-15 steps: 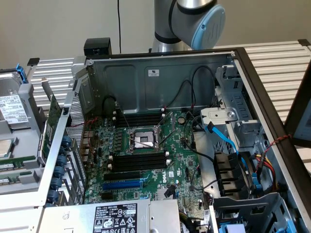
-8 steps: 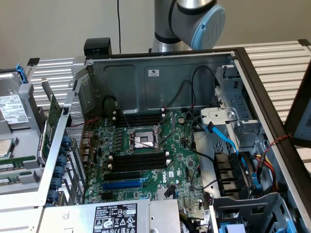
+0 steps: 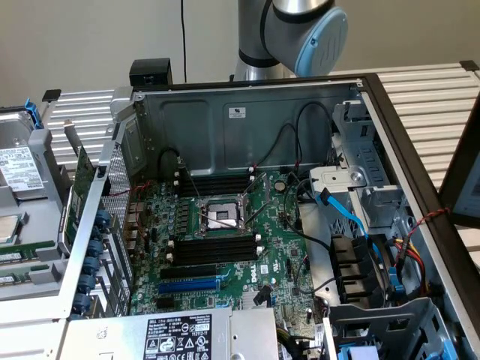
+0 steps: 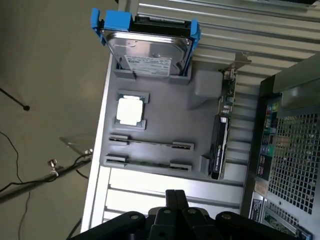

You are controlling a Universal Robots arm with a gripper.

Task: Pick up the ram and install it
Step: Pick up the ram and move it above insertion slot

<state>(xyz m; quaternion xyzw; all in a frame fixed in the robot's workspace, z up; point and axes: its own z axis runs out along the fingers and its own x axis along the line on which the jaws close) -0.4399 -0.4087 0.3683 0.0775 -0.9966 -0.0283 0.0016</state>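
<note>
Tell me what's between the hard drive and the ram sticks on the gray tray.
Wrist view: a CPU chip in its square recess sits between hard drive and ram sticks.

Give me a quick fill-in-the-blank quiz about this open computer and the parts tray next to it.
1. The hard drive sits in a ____ bracket.
2. The ram lies on a ____ tray.
3. The gripper has its fingers ____.
4. The black memory slots on the motherboard are ____.

Missing words: blue; gray; shut; empty.
</note>
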